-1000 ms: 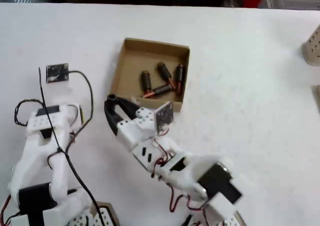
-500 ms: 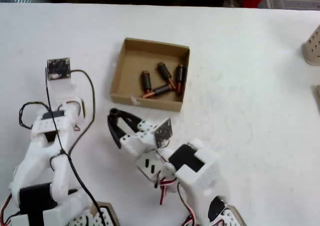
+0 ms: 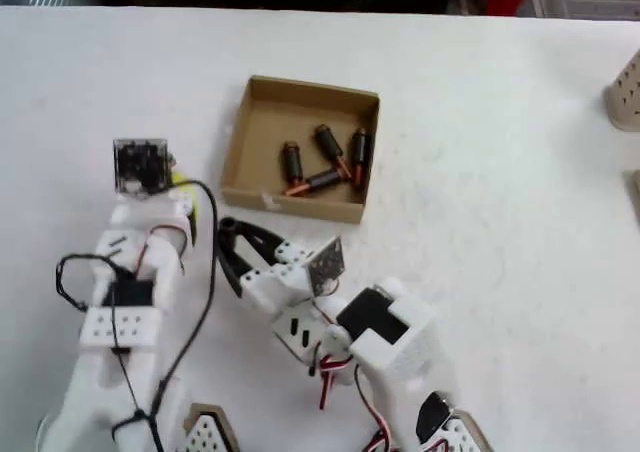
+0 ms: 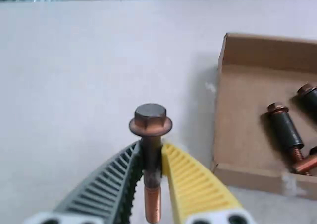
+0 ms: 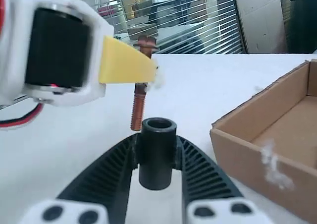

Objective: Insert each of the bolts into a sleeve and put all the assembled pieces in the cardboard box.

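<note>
Since a second ago, the right arm has drawn back from the near wall of the cardboard box (image 3: 310, 88), and the left arm has swung in closer to the box's left side.

Seen from above, a white table (image 3: 500, 172) holds the open, shallow box. Four assembled pieces (image 3: 322, 162), dark sleeves with copper-coloured bolts through them, lie loosely on its floor toward the right wall.

The left gripper (image 4: 151, 154), with one grey finger and one yellow, is clamped on a copper-coloured bolt (image 4: 151, 127). The bolt is gripped by its shank, with the hexagonal head above the fingers and the threaded end below. It is held off the table, just outside the box's left wall.

The right gripper (image 5: 156, 147) has black ribbed fingers clamped on a black sleeve (image 5: 156, 164). The sleeve stands upright with its open bore facing up, just off the box's near left corner and outside the box.

From the right wrist, the bolt hangs vertically with its tip just beside the sleeve's top rim, not inside the bore. Whether the two touch cannot be told.
</note>
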Controlling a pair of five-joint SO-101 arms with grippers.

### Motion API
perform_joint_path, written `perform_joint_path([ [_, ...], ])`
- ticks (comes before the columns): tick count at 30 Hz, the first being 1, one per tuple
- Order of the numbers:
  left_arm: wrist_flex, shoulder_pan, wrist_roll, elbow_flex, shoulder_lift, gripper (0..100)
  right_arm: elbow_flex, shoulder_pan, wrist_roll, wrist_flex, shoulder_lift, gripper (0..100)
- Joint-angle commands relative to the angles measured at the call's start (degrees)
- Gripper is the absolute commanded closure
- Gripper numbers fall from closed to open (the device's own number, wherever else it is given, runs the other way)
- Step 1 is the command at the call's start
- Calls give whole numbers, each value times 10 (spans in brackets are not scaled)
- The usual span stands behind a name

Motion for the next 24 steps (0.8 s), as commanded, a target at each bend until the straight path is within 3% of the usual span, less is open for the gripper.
perform_joint_path([
  [1, -35, 8, 7, 8, -80, 980, -4, -2, 7, -14, -2, 982],
  [5, -57, 10, 16, 9, -116, 980, -4, -2, 7, -13, -2, 982],
  [11, -69, 43, 107, 10, -121, 979, -4, -2, 7, -13, -1, 982],
  [24, -38, 80, 112, 18, -123, 979, -7, -2, 7, 22, -6, 982],
])
